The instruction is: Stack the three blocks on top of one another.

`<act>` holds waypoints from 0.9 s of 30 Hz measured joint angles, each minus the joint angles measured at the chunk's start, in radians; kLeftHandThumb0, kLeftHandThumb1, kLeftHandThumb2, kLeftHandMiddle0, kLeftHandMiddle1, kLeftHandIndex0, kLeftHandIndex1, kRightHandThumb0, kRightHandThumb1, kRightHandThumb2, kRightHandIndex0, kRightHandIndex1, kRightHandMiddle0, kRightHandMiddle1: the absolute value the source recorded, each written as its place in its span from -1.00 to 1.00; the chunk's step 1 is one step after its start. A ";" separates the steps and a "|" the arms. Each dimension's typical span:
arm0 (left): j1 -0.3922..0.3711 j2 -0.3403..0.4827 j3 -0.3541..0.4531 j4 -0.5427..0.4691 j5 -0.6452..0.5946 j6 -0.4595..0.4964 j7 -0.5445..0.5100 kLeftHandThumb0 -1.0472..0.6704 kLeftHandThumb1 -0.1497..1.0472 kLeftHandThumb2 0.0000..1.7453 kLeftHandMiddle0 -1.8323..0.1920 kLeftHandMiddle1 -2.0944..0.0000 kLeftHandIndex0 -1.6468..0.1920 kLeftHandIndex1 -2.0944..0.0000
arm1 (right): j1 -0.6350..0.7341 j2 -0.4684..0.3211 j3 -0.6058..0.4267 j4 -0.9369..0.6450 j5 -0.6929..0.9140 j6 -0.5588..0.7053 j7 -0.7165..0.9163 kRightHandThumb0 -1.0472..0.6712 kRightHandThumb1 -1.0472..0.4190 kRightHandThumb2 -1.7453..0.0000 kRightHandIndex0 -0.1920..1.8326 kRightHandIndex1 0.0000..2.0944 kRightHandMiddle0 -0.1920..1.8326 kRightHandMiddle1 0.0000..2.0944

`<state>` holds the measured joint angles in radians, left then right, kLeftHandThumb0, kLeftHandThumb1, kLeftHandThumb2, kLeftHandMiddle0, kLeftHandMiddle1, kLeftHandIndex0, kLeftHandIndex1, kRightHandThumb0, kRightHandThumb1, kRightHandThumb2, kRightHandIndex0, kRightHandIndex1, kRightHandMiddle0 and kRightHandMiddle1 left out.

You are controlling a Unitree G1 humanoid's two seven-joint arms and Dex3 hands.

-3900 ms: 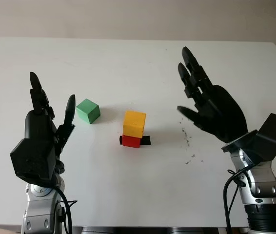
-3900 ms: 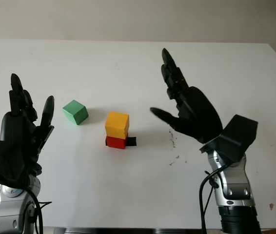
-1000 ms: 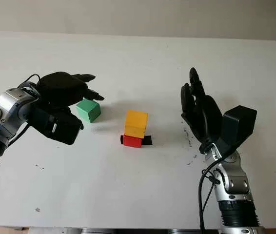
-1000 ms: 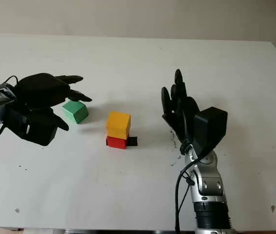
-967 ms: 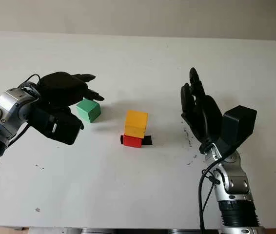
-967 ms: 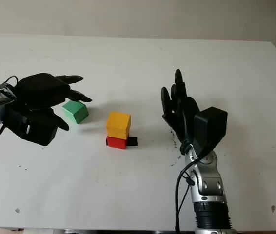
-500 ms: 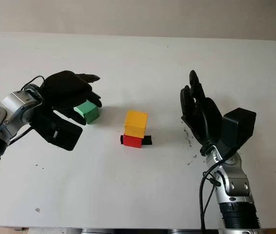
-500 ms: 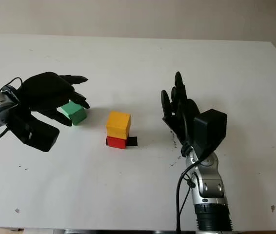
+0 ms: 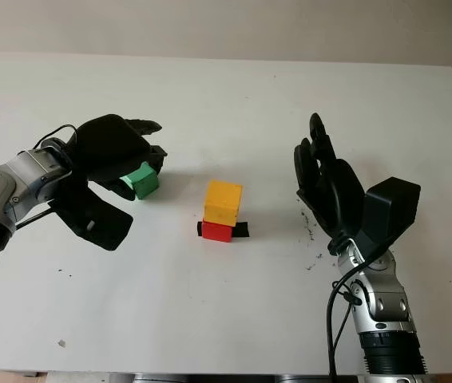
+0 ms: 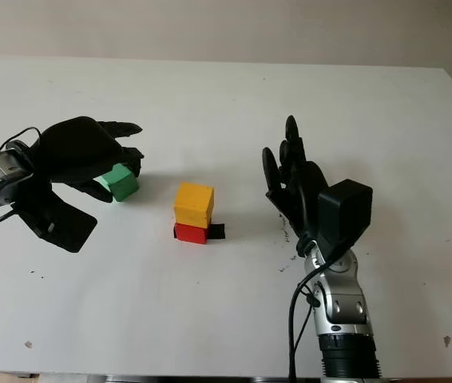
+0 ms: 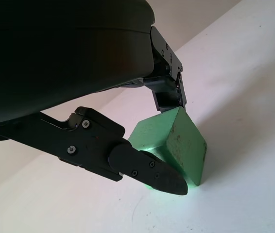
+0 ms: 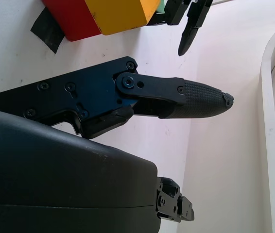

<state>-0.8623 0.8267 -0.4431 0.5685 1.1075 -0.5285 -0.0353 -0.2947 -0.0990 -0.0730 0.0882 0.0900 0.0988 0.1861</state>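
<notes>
On the white tabletop (image 9: 234,319) the left hand (image 9: 118,155) is closed around the green block (image 9: 142,180), fingers touching two of its sides (still on the surface, I'd judge). Next: lift it onto the yellow block (image 9: 223,202), which sits atop the red block (image 9: 216,231). Right hand (image 9: 326,187) hovers open nearby.

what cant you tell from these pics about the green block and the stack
- Green block: in the eye views the left hand covers its top and far side. In the left wrist view fingers touch it, but whether it is off the table is unclear.
- Red block: the yellow block hides its top.
- Right hand: open, right of the stack.
</notes>
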 measured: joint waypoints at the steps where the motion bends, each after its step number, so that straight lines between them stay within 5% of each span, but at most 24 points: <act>1: -0.003 0.002 -0.006 -0.001 0.013 0.001 0.011 -0.22 0.76 -0.94 0.50 0.94 0.15 0.24 | 0.000 0.000 0.000 0.001 0.000 -0.001 0.002 -0.64 -1.00 0.39 -1.00 -1.00 -1.00 -1.00; 9: -0.023 0.029 -0.076 0.012 0.156 -0.001 0.235 -0.09 0.70 -0.94 0.30 0.91 0.00 0.33 | 0.000 0.000 -0.001 0.018 0.003 -0.004 0.010 -0.67 -1.00 0.41 -1.00 -1.00 -1.00 -1.00; 16: -0.043 0.040 -0.080 0.019 0.102 -0.059 0.277 -0.13 0.74 -0.94 0.27 0.93 0.09 0.21 | 0.000 0.000 0.000 0.019 0.003 -0.004 0.010 -0.68 -1.00 0.42 -1.00 -1.00 -1.00 -0.99; 27: -0.021 0.011 0.090 -0.035 -0.349 -0.028 -0.067 -0.23 0.85 -0.94 0.35 0.95 0.18 0.10 | 0.001 0.001 0.001 0.022 0.003 -0.004 0.011 -0.67 -1.00 0.44 -1.00 -1.00 -1.00 -0.98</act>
<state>-0.8830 0.8379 -0.3532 0.5339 0.7581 -0.5569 -0.1027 -0.2936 -0.0982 -0.0719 0.1103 0.0928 0.0950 0.1967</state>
